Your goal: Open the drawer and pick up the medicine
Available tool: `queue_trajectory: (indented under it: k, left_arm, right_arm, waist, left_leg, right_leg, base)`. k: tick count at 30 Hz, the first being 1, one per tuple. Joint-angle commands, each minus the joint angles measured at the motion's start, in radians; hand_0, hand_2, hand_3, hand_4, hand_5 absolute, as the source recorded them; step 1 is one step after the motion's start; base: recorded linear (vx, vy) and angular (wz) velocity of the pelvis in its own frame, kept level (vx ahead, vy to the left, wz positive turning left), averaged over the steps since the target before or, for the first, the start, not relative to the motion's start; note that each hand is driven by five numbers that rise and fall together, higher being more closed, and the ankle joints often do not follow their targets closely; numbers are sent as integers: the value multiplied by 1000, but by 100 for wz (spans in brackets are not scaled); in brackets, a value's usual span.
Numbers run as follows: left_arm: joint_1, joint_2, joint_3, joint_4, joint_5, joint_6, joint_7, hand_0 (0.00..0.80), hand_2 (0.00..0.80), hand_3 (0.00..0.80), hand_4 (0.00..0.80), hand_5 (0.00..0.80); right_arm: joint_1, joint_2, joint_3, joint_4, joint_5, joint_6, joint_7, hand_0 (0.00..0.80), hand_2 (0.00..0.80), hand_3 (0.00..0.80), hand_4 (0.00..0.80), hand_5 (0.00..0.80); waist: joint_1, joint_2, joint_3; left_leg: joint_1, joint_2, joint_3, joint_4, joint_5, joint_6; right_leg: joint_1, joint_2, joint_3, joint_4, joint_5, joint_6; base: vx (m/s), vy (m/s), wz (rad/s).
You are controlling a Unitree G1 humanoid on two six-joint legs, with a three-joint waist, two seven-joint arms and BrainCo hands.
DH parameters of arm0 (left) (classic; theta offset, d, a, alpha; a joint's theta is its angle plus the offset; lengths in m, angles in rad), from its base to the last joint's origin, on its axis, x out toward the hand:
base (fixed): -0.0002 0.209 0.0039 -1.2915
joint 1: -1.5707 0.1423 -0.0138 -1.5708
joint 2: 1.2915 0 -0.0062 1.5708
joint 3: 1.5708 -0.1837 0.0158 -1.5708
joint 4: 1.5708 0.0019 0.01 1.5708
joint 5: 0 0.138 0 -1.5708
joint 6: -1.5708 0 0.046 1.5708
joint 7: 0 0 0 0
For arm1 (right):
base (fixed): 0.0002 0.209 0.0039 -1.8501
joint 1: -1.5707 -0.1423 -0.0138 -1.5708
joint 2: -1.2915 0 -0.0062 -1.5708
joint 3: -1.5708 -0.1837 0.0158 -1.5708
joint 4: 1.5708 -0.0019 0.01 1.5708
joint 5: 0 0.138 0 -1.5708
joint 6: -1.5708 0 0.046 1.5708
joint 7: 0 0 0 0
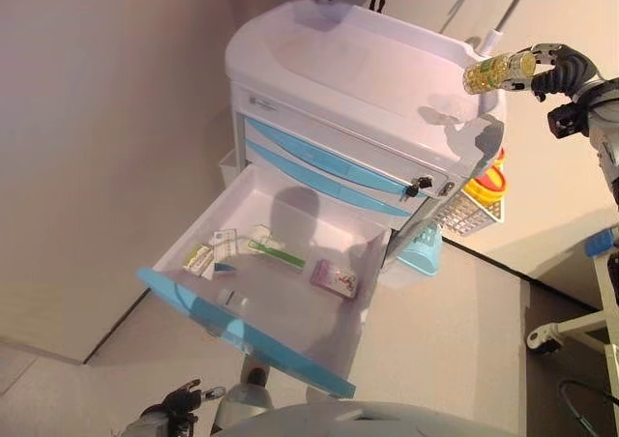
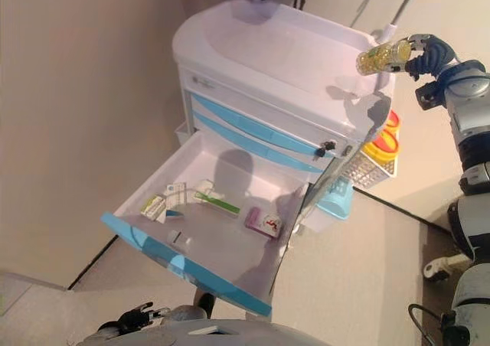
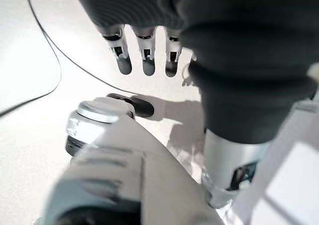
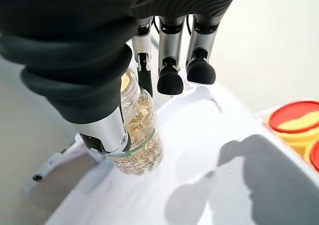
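A white cart with blue-fronted drawers stands ahead. Its lowest drawer is pulled out and holds a green-and-white box, a green-striped box and a pink box. My right hand is raised over the cart top's right edge and is shut on a clear bottle of yellow capsules. In the right wrist view the thumb and one finger pinch the bottle just above the white top. My left hand hangs low in front of the drawer, with its fingers straight and empty.
A white wire basket with red-and-yellow containers hangs on the cart's right side, above a light blue basket. A wall runs along the left. A wheeled stand's base sits on the floor at the right.
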Motion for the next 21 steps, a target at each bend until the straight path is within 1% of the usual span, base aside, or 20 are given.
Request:
queue_trajectory:
  k: [1,8,11,18,21]
  left_arm:
    - [12,38,-52,20,-21,-1,-11,0,0,0,0,0]
    - [29,53,-38,25,-14,-13,3,0,0,0,0,0]
    - [41,64,-19,29,-10,-22,4,0,0,0,0,0]
    - [49,76,2,36,-2,-46,6,0,0,0,0,0]
    - [46,75,2,35,-1,-59,8,0,0,0,0,0]
  right_arm:
    - [-207,-100,98,23,-68,-18,-2,800,800,800,800,800]
    - [-261,-126,163,96,-147,-8,19,800,800,800,800,800]
    - [-278,-142,198,104,-207,16,70,800,800,800,800,800]
    - [-287,-148,251,133,-257,71,205,800,800,800,800,800]
    - [-281,-143,258,143,-279,80,226,800,800,800,800,800]
  waist:
    - [42,-20,-22]
    - [76,-46,-6]
    - [88,-60,3]
    - [99,-80,18]
    - [103,-86,25]
  left_leg:
    - [2,-16,1,71,-199,21]
    - [-10,-13,-25,75,-195,17]
    - [-14,-10,-33,74,-193,15]
    - [-23,-6,-41,73,-189,11]
    - [-28,-5,-44,74,-188,11]
  right_leg:
    - [-62,-31,4,102,-35,31]
    - [-58,-24,-21,100,-37,28]
    - [-59,-21,-29,98,-37,27]
    - [-66,-16,-37,101,-38,24]
    - [-70,-14,-37,101,-37,24]
  base:
    - [62,11,12]
    - [51,-15,16]
    - [34,-21,15]
    - [29,-19,5]
    - [27,-19,8]
